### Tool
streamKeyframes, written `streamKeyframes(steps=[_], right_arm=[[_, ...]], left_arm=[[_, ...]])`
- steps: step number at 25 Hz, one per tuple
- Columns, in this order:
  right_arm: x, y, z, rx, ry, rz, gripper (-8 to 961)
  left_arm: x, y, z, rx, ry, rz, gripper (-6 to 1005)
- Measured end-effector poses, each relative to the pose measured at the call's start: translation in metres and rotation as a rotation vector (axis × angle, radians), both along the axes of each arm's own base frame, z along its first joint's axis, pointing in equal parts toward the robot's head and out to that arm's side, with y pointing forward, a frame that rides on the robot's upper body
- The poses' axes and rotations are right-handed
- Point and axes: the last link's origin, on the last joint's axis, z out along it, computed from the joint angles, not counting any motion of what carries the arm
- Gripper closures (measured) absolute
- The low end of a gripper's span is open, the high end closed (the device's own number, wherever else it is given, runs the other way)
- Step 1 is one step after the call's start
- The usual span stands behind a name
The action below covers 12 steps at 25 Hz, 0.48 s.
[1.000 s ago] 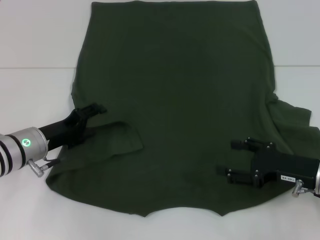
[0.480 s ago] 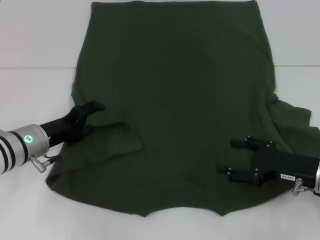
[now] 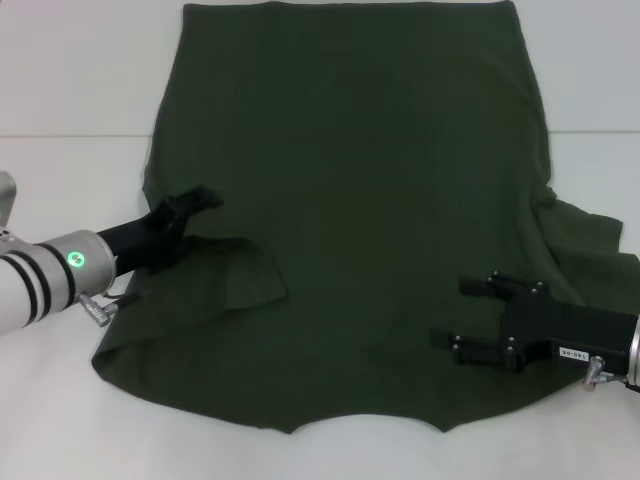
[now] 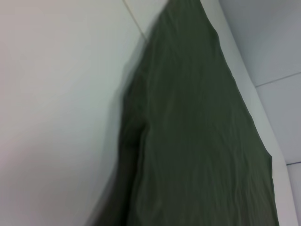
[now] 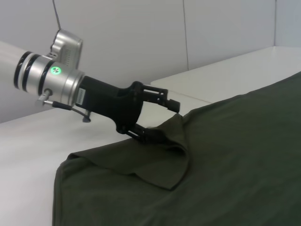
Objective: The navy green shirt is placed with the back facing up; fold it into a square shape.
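White tabletop [image 3: 70,90] runs under everything, with bare strips showing along the lower edge of the head view and down both sides. Nearest the camera, the shirt [image 3: 350,170] ends in a curved edge that dips to two small points near the lower middle of the frame, leaving only a thin band of table below it.

At the lower right, the right gripper [image 3: 470,312] lies low over the cloth, its two black fingers spread apart and pointing toward the middle, with nothing between them. Beyond it the shirt's right edge is rumpled, a sleeve bulging out toward the right border of the frame.

At the left middle, the left gripper [image 3: 195,205] reaches in from the frame's left edge onto the left border of the shirt. The right wrist view shows its fingers [image 5: 157,136] parted above and below a raised fold of cloth, the lower one tucked under it; I cannot tell whether they actually pinch it. That lifted sleeve flap curls inward over the body of the shirt.

Farther back, the shirt lies flat and smooth, narrowing toward the top of the frame, where its straight edge nearly meets the border. Open table spreads wide at the upper left and upper right.
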Motion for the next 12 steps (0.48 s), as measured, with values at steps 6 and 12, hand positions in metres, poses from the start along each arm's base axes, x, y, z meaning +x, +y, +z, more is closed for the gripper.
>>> streamKeyframes(steps=[6,12], right_arm=[[0.0000,-0.0003,-0.0004,-0.002,0.001,-0.001,58],[0.0011,-0.0011,-0.0003,-0.001,0.001,-0.004,58]], left_arm=[[0.0105,0.0070,-0.0055,-0.011,0.007,-0.019,136],[0.0059,0.0040,-0.0060,-0.012,0.010,-0.005,136]])
